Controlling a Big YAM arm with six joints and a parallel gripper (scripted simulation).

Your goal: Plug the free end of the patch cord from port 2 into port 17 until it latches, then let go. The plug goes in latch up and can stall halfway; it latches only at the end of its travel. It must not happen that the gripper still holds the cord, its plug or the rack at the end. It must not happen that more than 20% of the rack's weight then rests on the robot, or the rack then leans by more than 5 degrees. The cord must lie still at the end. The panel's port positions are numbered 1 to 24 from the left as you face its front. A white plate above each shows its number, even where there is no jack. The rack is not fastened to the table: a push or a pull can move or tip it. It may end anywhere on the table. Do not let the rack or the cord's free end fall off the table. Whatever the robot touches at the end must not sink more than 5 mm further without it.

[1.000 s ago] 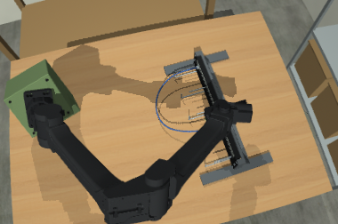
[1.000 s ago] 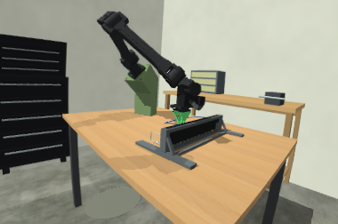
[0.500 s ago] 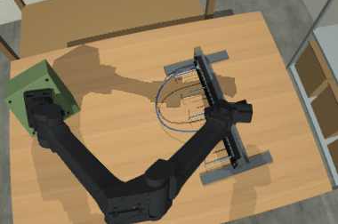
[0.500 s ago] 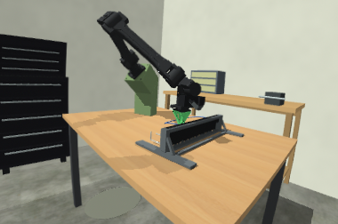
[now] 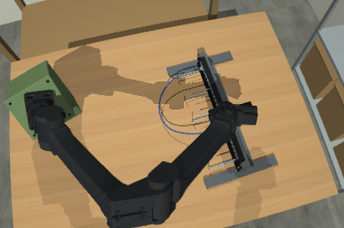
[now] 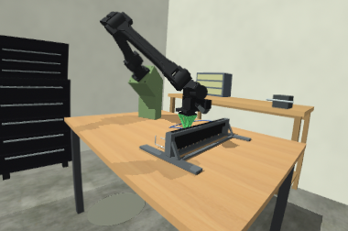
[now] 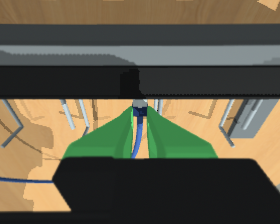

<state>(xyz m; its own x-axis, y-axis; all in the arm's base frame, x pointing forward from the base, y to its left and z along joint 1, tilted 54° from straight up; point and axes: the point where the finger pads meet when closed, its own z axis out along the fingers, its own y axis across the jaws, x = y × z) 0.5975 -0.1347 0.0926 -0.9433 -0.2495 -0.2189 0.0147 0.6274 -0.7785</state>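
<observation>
The dark rack (image 5: 244, 150) (image 6: 171, 150) (image 7: 217, 81) stands upright on its two feet on the table. My gripper (image 7: 140, 111) (image 6: 187, 126) is shut on the cord's plug (image 7: 139, 108), close in front of the panel. The plug's clear tip points at the panel, and its front end lies at the panel's lower edge in the wrist view. The blue cord (image 5: 159, 107) (image 7: 22, 179) runs back between the fingers and loops round to the far end of the panel. The port numbers, the jack faces and the latch are hidden, so I cannot tell which port the plug faces or how deep it sits.
Thin metal cable guides (image 5: 222, 165) (image 7: 227, 122) stick out from the rack's front on both sides of the fingers. The rack's grey feet (image 5: 241, 171) (image 6: 170, 159) lie across its ends. The arm's green base block (image 5: 59, 84) (image 6: 149, 102) stands at the table's other end.
</observation>
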